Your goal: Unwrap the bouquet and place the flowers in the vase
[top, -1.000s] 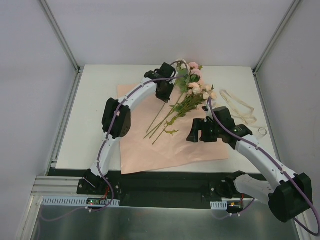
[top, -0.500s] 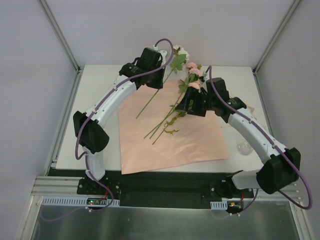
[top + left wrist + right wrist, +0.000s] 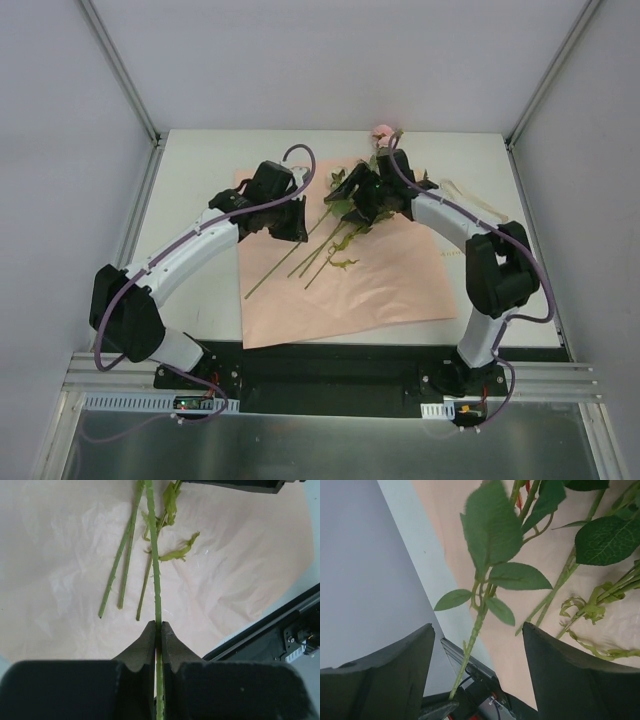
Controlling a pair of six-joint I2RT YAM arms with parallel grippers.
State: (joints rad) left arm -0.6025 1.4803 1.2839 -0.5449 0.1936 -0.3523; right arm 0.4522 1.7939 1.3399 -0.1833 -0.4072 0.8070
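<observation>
Flower-transfer step: left hand (image 3: 156, 630) clamps one stem (image 3: 154, 565); right hand (image 3: 477, 650), apart, straddles a leafy stem (image 3: 476, 622) and probably should close next.

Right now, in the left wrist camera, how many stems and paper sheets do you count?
Pink paper sheet: 1
Held stem, pinched by the left gripper: 1
Loose stems lying on the sheet: 3
Total: 5

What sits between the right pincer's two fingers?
A leafy green stem runs through the open right pincer, pink paper behind it; the right wrist view shows this.
</observation>
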